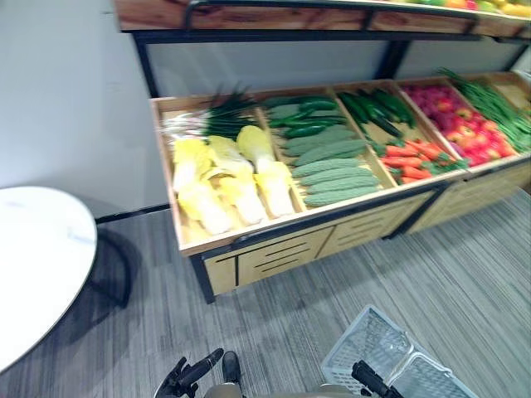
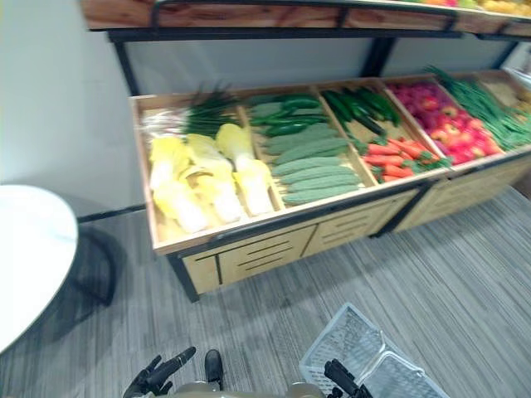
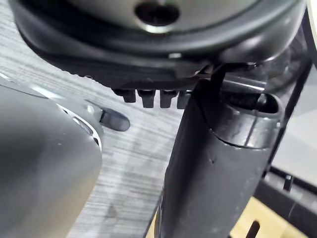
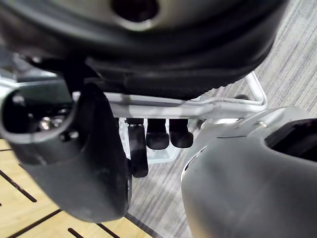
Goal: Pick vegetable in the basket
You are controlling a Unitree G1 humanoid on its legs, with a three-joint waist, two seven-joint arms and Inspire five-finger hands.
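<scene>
The vegetables lie in the sloping wooden compartments of a display stand (image 1: 249,236) against the wall. In the leftmost compartment, pale yellow napa cabbages (image 1: 224,182) lie at the front and green onions (image 1: 207,120) behind them. The next compartment holds ridged, pale green gourds (image 1: 332,170) at the front and darker green vegetables (image 1: 303,120) at the back, whose kind I cannot tell. Further right come carrots (image 1: 411,157) with dark cucumbers (image 1: 373,108) behind, then a heap of red produce (image 1: 452,120) and long green beans (image 1: 498,108). A second wooden shelf (image 1: 249,15) runs above the stand.

The white mesh basket (image 1: 373,340) is low in the head views, on the robot's right and well apart from the stand, above the grey striped carpet (image 1: 456,274). The right robot hand (image 1: 369,380) is at the basket's white handle. In the right wrist view the handle bar runs between the thumb and the bent fingers (image 4: 158,139), so this hand has closed round it.

The left robot hand (image 1: 195,371) hangs low on the robot's left, over the carpet. Its fingers are stretched out and relaxed, holding nothing.

A round white desk (image 1: 33,265) stands to the left of the stand, near the wall.
</scene>
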